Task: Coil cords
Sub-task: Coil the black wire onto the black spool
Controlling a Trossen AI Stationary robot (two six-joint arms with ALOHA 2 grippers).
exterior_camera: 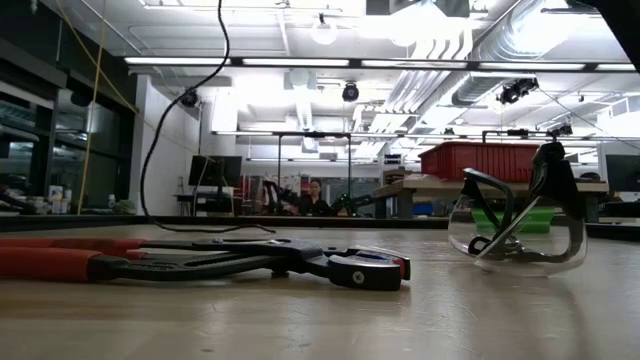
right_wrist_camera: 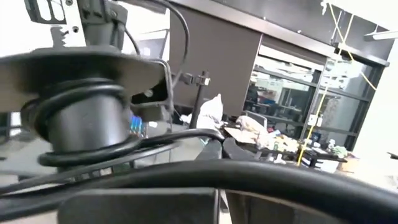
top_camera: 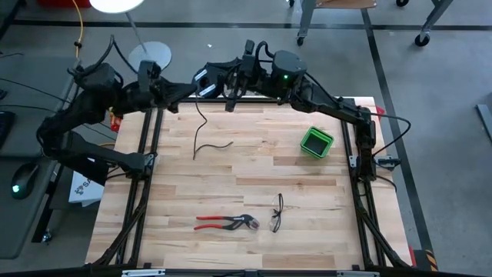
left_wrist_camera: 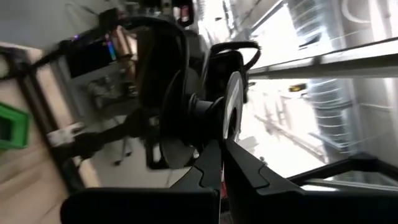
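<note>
You are partway through, by my reading; the reel [right_wrist_camera: 87,106] sits up in the air at the far edge of the bench [top_camera: 246,208], between the 2 arms, and the right wrist view shows only about 2 turns of the cord [top_camera: 201,131] wrapped around its core. The rest of that thin black line hangs down from the reel and trails in a loose wavy tail across the wood, so most of the winding looks still to be done.

Your left hand [top_camera: 154,75] is clenched just left of centre, near the reel; the left wrist view shows the reel's disc edge-on just past its fingers [left_wrist_camera: 249,177], though I cannot tell whether it is actually gripping it. Your right hand [top_camera: 231,96] is also clenched, close by on the other side, with the cord running right across its fingertips [right_wrist_camera: 249,152]; whether it pinches the line I cannot say.

The pliers [top_camera: 227,223], safety glasses [top_camera: 277,214] and green bin [top_camera: 316,142] lie well apart from the cord and play no part.
</note>
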